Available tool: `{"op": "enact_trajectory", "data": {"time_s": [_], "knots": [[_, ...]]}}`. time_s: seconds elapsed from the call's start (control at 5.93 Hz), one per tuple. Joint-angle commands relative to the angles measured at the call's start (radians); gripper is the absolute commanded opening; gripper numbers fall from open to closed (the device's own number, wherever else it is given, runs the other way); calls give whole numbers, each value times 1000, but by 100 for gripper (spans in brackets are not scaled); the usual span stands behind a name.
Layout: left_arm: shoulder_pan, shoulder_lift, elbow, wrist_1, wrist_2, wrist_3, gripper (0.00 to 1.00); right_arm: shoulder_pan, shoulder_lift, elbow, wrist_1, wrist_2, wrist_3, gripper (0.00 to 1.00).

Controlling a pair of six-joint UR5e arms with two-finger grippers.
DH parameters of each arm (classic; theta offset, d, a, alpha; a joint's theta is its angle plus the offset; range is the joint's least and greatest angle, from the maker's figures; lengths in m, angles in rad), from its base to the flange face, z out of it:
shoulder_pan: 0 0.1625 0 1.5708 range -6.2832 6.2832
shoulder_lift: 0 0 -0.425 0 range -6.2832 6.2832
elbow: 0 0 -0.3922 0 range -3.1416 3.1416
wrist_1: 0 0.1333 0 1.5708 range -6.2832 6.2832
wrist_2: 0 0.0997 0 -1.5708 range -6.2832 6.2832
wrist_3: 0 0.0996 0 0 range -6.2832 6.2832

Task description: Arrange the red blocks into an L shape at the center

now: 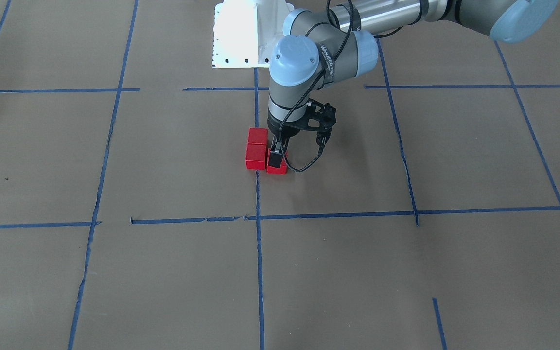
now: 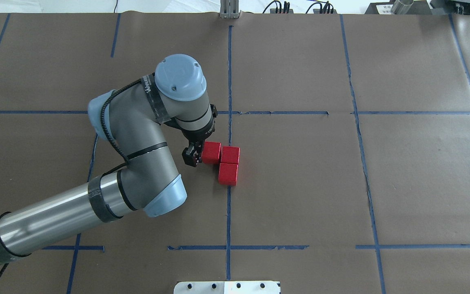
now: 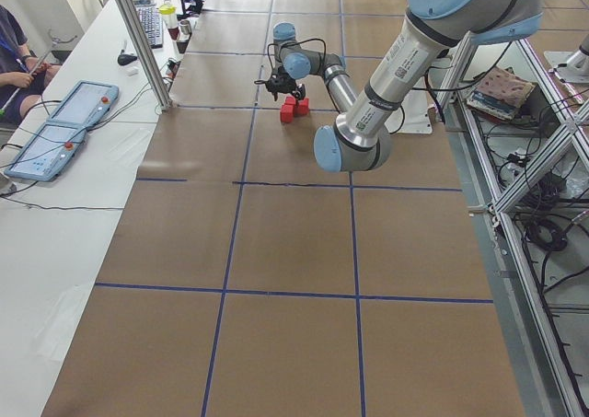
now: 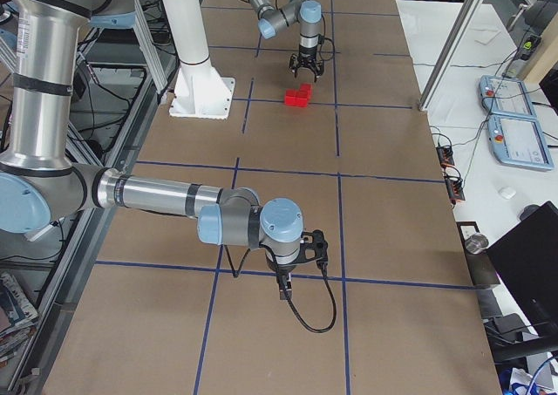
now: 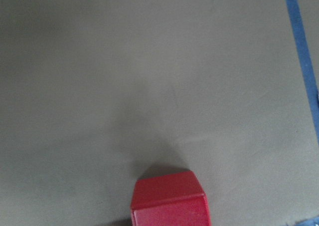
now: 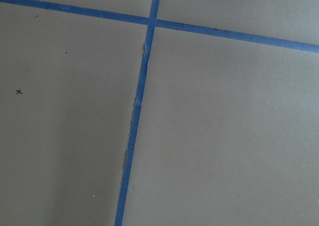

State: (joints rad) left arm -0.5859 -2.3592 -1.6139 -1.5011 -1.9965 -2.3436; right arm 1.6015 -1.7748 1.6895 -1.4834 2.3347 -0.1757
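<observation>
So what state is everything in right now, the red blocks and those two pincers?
Red blocks: three, lying flat, packed together in an L.
Left pincer: down low beside one end block; open.
Right pincer: far from the blocks; open.

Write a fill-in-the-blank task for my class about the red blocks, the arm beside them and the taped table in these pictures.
1. The number of red blocks on the table is ___.
2. Set together, they form the letter ___.
3. The arm that reaches down beside them is the robot's ___ arm.
4. The tape lines on the table are coloured ___.
Missing words: three; L; left; blue.
</observation>
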Motion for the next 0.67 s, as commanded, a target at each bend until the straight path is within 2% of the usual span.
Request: {"op": "enact_trajectory", "data": {"time_s": [0.0, 0.17, 0.51], "knots": [[-46, 158, -252, 103, -33, 340, 100, 0, 0, -4, -2, -2, 1, 100], [-98, 276, -358, 105, -66, 594, 100, 0, 0, -2, -2, -2, 5, 100], [-245, 507, -440, 93, -152, 1198, 100, 0, 0, 2, 0, 0, 27, 100]]}}
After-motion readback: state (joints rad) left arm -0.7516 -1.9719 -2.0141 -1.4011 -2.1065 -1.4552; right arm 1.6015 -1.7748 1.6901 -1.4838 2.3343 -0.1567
